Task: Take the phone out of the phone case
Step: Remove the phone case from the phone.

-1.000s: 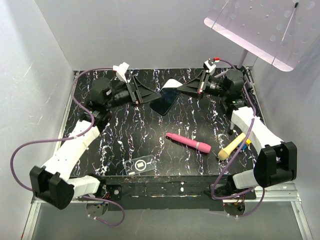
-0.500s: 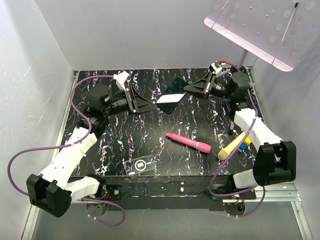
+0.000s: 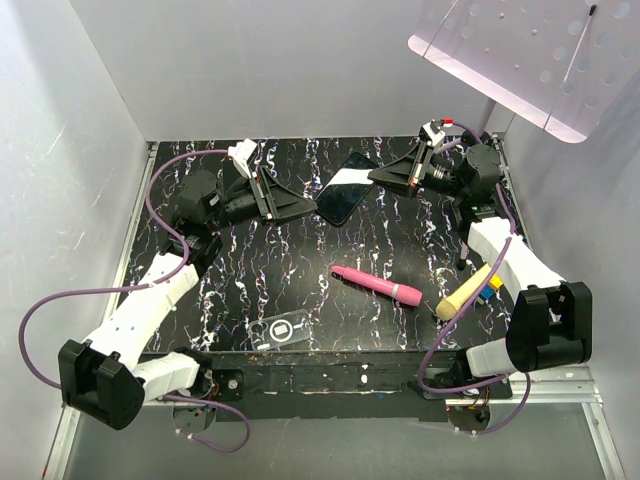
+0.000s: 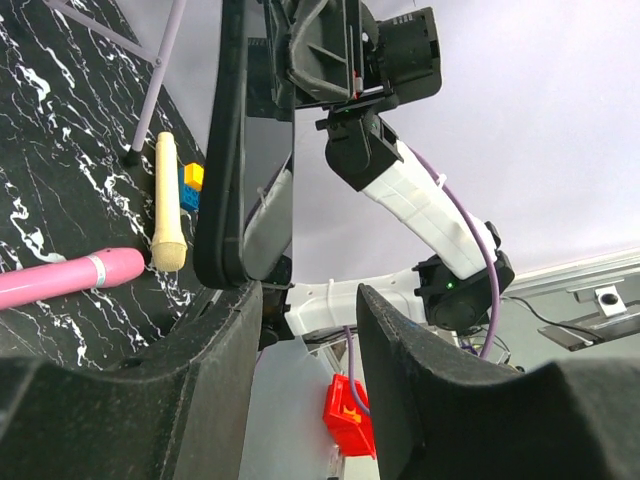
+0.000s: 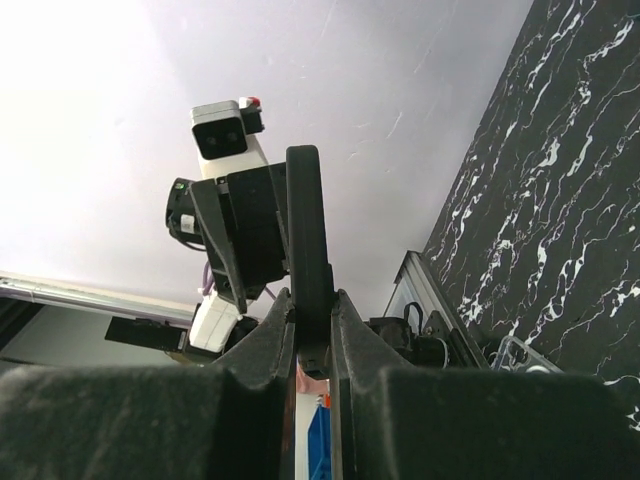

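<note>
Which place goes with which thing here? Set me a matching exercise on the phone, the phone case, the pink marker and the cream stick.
Things:
1. phone
2. phone case
3. pink marker
4. cream stick

Places:
A. flat by the near edge of the table
B. clamped in the right gripper, far side
C. mid-table
D. right side, beside the coloured blocks

Pairs: 1-B, 2-A, 3-C, 4-D

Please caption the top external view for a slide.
Right gripper clamps the phone, left gripper beside it; empty phone case lies near the front edge.
</note>
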Available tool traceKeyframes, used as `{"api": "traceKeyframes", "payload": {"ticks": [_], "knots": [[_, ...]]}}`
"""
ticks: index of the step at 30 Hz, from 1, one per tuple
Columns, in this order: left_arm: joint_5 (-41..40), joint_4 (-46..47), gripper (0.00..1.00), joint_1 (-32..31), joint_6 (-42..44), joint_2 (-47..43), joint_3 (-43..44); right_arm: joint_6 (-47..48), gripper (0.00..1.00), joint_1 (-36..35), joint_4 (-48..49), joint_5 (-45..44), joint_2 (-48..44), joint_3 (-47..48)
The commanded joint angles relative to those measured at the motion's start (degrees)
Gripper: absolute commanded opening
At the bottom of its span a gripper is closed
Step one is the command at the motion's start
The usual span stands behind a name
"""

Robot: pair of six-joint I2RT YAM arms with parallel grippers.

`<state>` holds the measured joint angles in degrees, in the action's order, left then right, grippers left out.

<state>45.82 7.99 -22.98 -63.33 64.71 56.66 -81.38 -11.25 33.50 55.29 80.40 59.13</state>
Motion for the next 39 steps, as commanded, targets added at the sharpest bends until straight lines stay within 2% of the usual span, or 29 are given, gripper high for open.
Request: {"api": "traceKeyframes", "payload": {"ticks": [1,20,28,36,39], "knots": [[0.50,2.82,0.42,0.04,-1.53,0.07,-0.50,-3.86,0.01,0.26,8.42,0.44,-1.30,0.90],[-1.44,3.26,0.45,0.13,-3.11,3.58,0.29,-6.33,0.01,-0.62,12.65,1.40,-1.39,0.10],[-2.32,0.89,0.45,0.13,-2.24,4.73,0.47,-12.92,0.01,-0.71,20.03,0.96,-0.51,-0.86],[-1.62,4.93,0.45,0.13,-4.78,6.39,1.78,-12.22,0.01,-1.23,20.03,2.45,0.45,-0.42],[0.05,7.29,0.42,0.13,-6.27,7.54,1.96,-12.13,0.01,-1.85,21.70,3.25,1.51,-0.16]]}}
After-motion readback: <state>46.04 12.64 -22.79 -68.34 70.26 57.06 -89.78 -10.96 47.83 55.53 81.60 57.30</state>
